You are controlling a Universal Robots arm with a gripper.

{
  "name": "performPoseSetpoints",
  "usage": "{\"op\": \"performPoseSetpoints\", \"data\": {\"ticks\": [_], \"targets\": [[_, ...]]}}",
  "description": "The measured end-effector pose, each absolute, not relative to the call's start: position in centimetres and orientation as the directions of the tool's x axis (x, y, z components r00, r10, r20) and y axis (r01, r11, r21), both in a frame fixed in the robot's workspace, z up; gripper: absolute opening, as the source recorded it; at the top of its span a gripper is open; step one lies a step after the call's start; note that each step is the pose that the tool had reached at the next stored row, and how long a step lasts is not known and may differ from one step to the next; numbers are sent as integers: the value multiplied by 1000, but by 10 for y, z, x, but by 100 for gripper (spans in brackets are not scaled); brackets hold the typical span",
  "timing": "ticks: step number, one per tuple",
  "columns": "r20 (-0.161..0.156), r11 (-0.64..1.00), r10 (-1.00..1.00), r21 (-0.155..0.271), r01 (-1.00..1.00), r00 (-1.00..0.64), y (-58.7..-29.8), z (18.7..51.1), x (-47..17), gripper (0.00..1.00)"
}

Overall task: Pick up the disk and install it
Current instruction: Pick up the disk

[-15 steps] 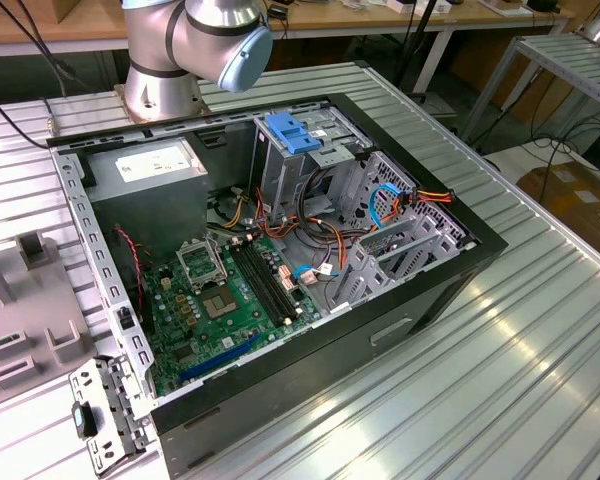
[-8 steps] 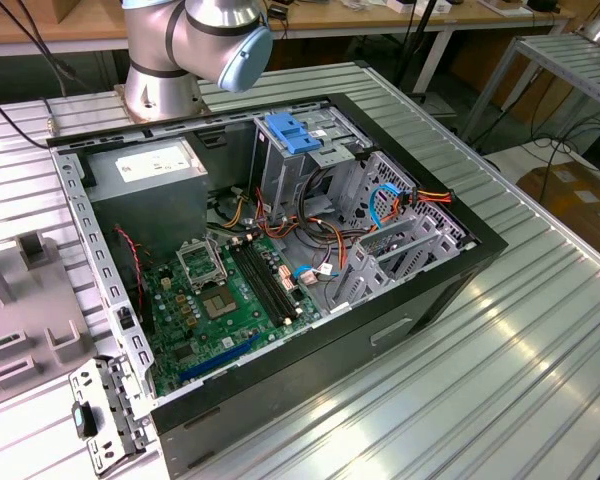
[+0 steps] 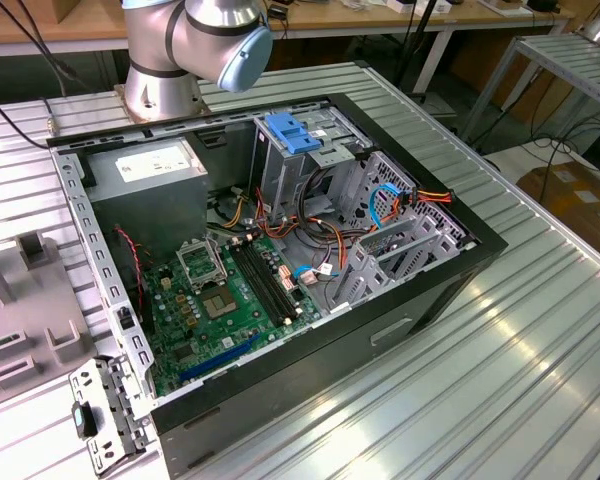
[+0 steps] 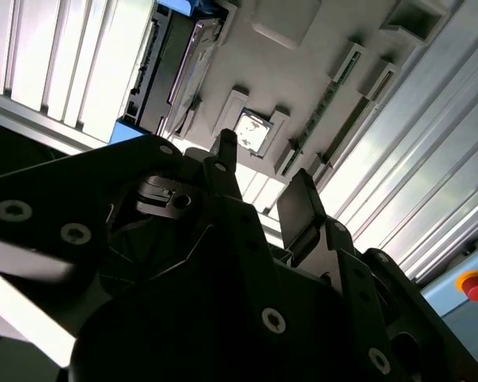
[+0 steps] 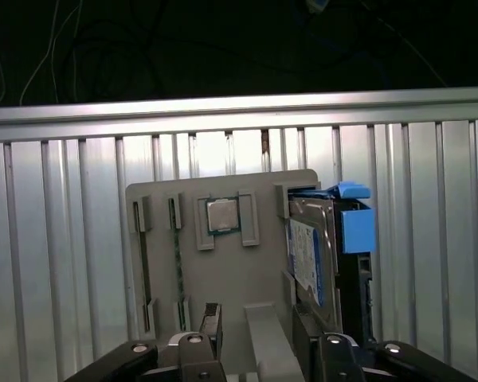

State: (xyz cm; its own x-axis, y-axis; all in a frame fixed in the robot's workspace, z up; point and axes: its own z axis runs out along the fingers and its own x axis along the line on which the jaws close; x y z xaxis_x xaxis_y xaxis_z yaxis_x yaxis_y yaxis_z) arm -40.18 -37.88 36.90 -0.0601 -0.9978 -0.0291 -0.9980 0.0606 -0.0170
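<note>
The disk (image 5: 309,256) stands on its edge in a slot of a grey parts tray (image 5: 247,270), its silver body and white label framed by blue carrier rails (image 5: 356,228). In the second wrist view the disk (image 4: 169,68) sits at the tray's end, dark with blue corners. My gripper (image 5: 257,333) hovers above the tray, open, with nothing between its black fingers (image 5: 211,322). It is a little to the side of the disk, over the tray's middle. The gripper (image 4: 263,181) also shows open in the second wrist view.
A small square processor chip (image 5: 221,215) lies in a tray pocket beside the disk. The open computer case (image 3: 280,250) holds a bare blue bracket (image 3: 285,133) in its drive cage and a grey power supply (image 3: 150,170). A red button (image 4: 472,285) sits off the table.
</note>
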Motion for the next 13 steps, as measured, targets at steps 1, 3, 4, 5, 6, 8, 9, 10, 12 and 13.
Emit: {"op": "performPoseSetpoints", "data": {"ticks": [1,3,4,5,6,8,9,10,12,13], "targets": [[-29,61,-998,-17,-998,-60,-378,369,-402,48],[-29,61,-998,-17,-998,-60,-375,369,-402,48],[-29,61,-998,-17,-998,-60,-374,368,-402,48],[-29,61,-998,-17,-998,-60,-373,368,-402,48],[-29,61,-998,-17,-998,-60,-372,368,-402,48],[-29,61,-998,-17,-998,-60,-369,368,-402,48],[-29,61,-998,-17,-998,-60,-366,367,-402,48],[-29,61,-998,-17,-998,-60,-364,367,-402,48],[-29,61,-998,-17,-998,-60,-360,367,-402,48],[-29,61,-998,-17,-998,-60,-358,366,-402,48]]}}
